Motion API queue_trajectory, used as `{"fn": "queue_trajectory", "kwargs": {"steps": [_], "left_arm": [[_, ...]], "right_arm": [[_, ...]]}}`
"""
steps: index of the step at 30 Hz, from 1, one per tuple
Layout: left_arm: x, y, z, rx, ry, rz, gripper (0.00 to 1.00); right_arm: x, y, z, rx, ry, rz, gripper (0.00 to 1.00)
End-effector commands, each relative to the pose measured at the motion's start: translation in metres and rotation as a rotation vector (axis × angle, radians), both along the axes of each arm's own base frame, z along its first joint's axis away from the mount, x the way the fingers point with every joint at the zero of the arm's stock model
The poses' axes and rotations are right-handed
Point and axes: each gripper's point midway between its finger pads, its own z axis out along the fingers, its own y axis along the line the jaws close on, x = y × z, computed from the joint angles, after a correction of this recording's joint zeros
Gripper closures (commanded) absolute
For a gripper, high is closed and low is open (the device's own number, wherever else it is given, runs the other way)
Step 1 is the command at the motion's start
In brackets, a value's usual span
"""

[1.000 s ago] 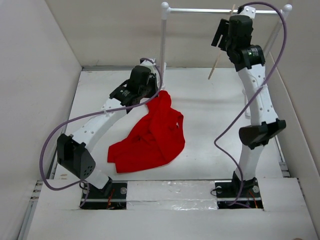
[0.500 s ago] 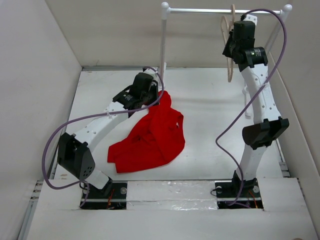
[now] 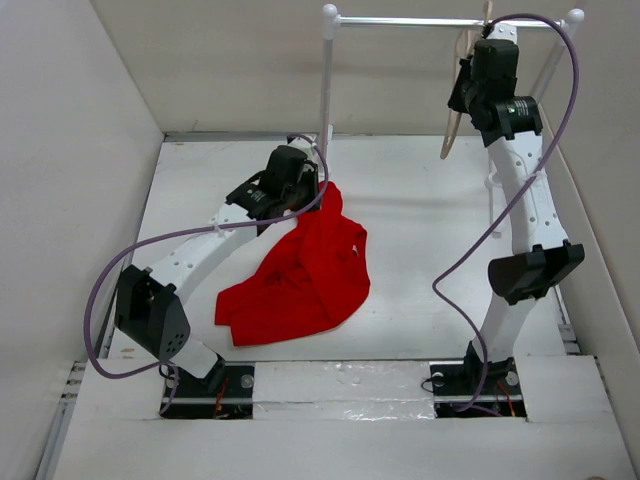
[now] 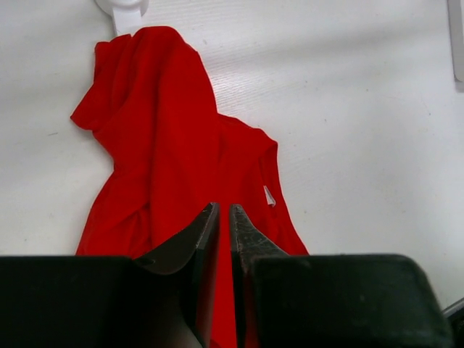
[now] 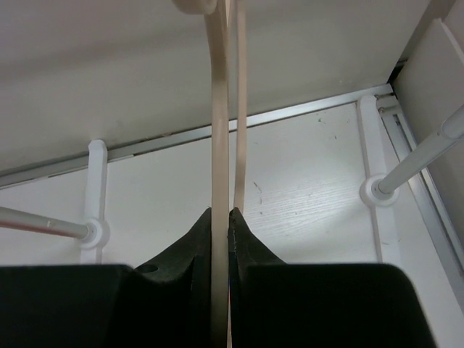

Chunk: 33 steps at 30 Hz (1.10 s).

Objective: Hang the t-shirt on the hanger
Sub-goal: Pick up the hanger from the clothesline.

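Note:
The red t-shirt lies crumpled on the white table, with one end pulled up toward the rack post. My left gripper is nearly shut, empty, above that end. In the left wrist view its jaws are nearly together with red cloth beyond them. The pale beige hanger hangs nearly edge-on from the rack bar at the back right. My right gripper is raised beside it and shut on it. In the right wrist view a hanger limb runs straight between the closed jaws.
A white-posted rack with a metal bar spans the back. Its left post stands just behind the left gripper, and its foot touches the shirt's tip. The rack's feet stand on the table under the right gripper. Walls enclose the left, back and right.
The right gripper closed from wide open onto the hanger, which turned to show more of its loop; the right arm shifted slightly right. The left arm and the shirt barely moved.

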Motion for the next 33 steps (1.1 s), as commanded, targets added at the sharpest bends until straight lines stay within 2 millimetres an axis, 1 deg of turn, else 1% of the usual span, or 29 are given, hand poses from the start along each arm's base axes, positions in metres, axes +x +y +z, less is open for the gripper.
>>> {"fn": "queue_trajectory", "kwargs": {"steps": [1,3,4,5,6,7,8,9,10,11,12,13,14,15,16,17,18,19,20,22,25,26,27,28,29,32,33], "left_arm": [[0.002,-0.014,0.015,-0.062,-0.029,-0.026,0.91],[0.005,-0.017,0.019,-0.072,-0.037,-0.029,0.89],[0.006,-0.018,0.020,-0.071,-0.038,-0.030,0.89],[0.010,-0.018,0.022,-0.066,-0.043,-0.020,0.88],[0.011,-0.019,0.024,-0.067,-0.048,-0.022,0.86],[0.012,-0.020,0.024,-0.067,-0.052,-0.028,0.85],[0.014,-0.022,0.026,-0.070,-0.059,-0.031,0.83],[0.015,-0.024,0.022,-0.065,-0.051,-0.039,0.80],[0.013,-0.030,0.022,-0.060,-0.060,-0.056,0.78],[0.013,-0.035,0.020,-0.047,-0.065,-0.066,0.77],[0.011,-0.042,0.020,-0.028,-0.078,-0.089,0.73],[0.006,-0.051,0.020,0.008,-0.104,-0.088,0.73],[0.002,-0.061,0.025,0.017,-0.124,-0.104,0.72],[0.001,-0.068,0.020,0.048,-0.135,-0.102,0.72],[-0.003,-0.075,0.019,0.070,-0.146,-0.115,0.72],[-0.013,-0.089,0.020,0.078,-0.155,-0.142,0.73],[-0.015,-0.092,0.014,0.092,-0.150,-0.142,0.74],[-0.014,-0.092,0.009,0.095,-0.142,-0.130,0.74],[-0.015,-0.092,0.004,0.098,-0.129,-0.128,0.74],[-0.015,-0.089,-0.008,0.119,-0.110,-0.118,0.76],[-0.014,-0.082,-0.026,0.177,-0.100,-0.112,0.76],[-0.015,-0.080,-0.034,0.205,-0.091,-0.124,0.76],[-0.015,-0.081,-0.047,0.229,-0.070,-0.142,0.81],[-0.018,-0.080,-0.061,0.261,-0.047,-0.167,0.88],[-0.023,-0.084,-0.069,0.276,-0.035,-0.189,0.90],[-0.026,-0.081,-0.093,0.335,-0.009,-0.198,0.93],[-0.025,-0.079,-0.103,0.359,0.003,-0.190,0.93]], "right_arm": [[-0.013,-0.005,0.064,-0.011,-0.182,0.043,1.00],[-0.014,-0.005,0.067,-0.018,-0.195,0.069,1.00],[-0.016,-0.005,0.072,-0.015,-0.213,0.092,1.00],[-0.019,0.002,0.076,-0.004,-0.227,0.132,1.00],[-0.022,-0.004,0.075,-0.007,-0.224,0.120,1.00],[-0.024,0.001,0.078,0.001,-0.240,0.150,1.00],[-0.032,0.001,0.085,0.002,-0.259,0.157,1.00],[-0.032,-0.002,0.071,0.001,-0.231,0.158,1.00],[-0.033,0.000,0.072,0.002,-0.249,0.171,1.00],[-0.043,-0.003,0.079,0.003,-0.273,0.176,1.00],[-0.043,-0.003,0.060,0.011,-0.239,0.189,1.00],[-0.045,0.004,0.061,0.028,-0.259,0.224,1.00],[-0.048,0.000,0.058,0.037,-0.261,0.224,1.00],[-0.059,-0.004,0.065,0.041,-0.289,0.228,1.00],[-0.060,-0.001,0.056,0.048,-0.286,0.239,1.00],[-0.065,0.000,0.056,0.057,-0.295,0.262,1.00],[-0.068,0.001,0.056,0.063,-0.307,0.271,1.00],[-0.079,-0.001,0.068,0.066,-0.348,0.280,1.00],[-0.081,0.000,0.059,0.071,-0.333,0.284,1.00],[-0.092,-0.003,0.060,0.072,-0.333,0.286,1.00],[-0.102,0.000,0.043,0.098,-0.287,0.290,1.00],[-0.113,0.001,0.046,0.117,-0.298,0.292,1.00],[-0.117,0.006,0.026,0.134,-0.260,0.300,1.00],[-0.129,0.006,0.016,0.167,-0.251,0.291,1.00],[-0.135,0.007,0.010,0.187,-0.242,0.287,1.00],[-0.154,0.015,-0.009,0.254,-0.209,0.311,1.00],[-0.166,0.018,-0.008,0.268,-0.217,0.326,1.00]]}}
